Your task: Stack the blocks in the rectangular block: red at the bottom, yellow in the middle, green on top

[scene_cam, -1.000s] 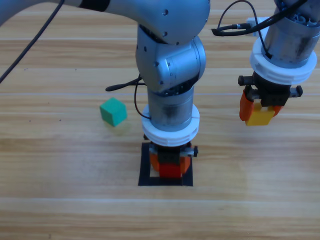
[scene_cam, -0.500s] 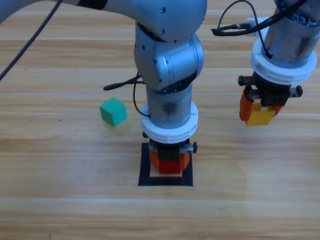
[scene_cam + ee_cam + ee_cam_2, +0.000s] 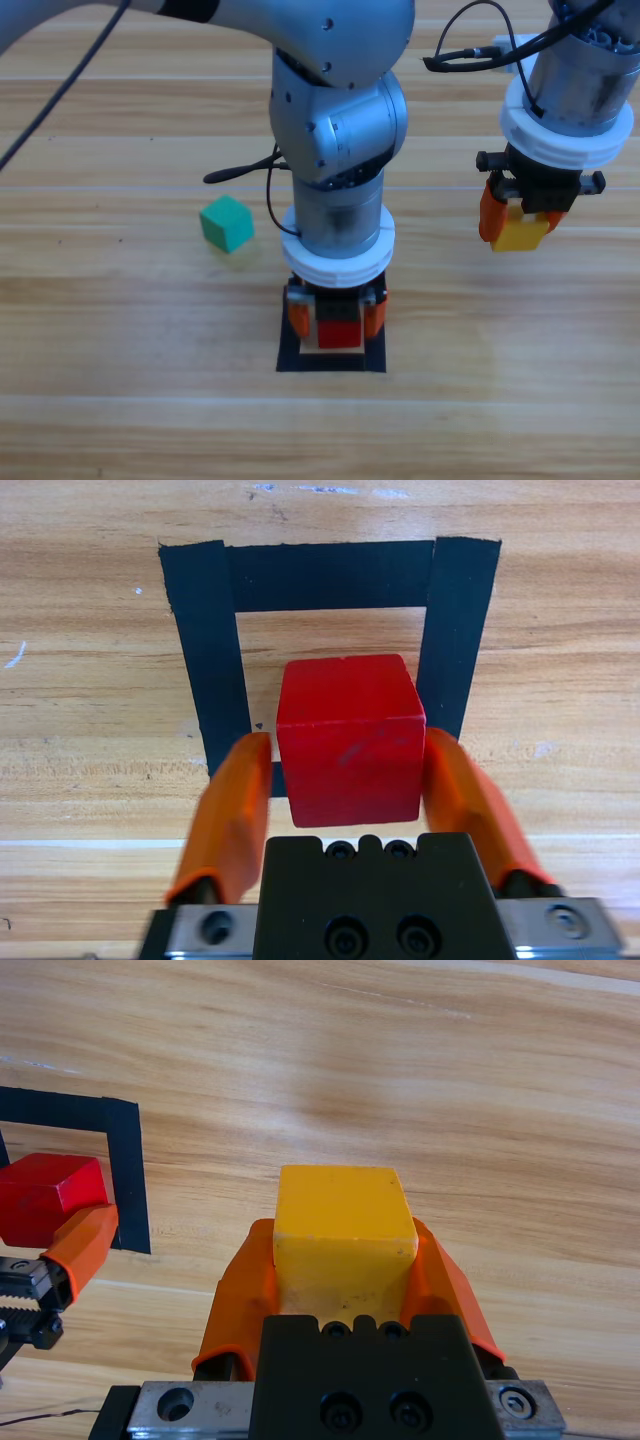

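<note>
Blocks first, operator, but take the scene from the biggest thing down: your wooden plank table [image 3: 120, 400] fills the high view; the left grey arm [image 3: 335, 130] comes down over its middle, and the right grey arm [image 3: 570, 90] hangs over the right side; the flat square frame of black tape [image 3: 330, 575] lies on the wood under the left arm.

Your left gripper [image 3: 345, 780] stands over that frame with its orange jaws spread; in the left wrist view you see a slim gap between each jaw and the small matte red cube [image 3: 348, 738], which sits on the table inside the frame's opening, toward its near strip.

Your right gripper [image 3: 345, 1260] is well apart from the frame, off to the right, and it pinches the small matte yellow cube [image 3: 343, 1222] between its jaws, clear of the wood.

You find the small teal-green cube [image 3: 226, 222] alone on the table, left of the left arm and outside the frame.
</note>
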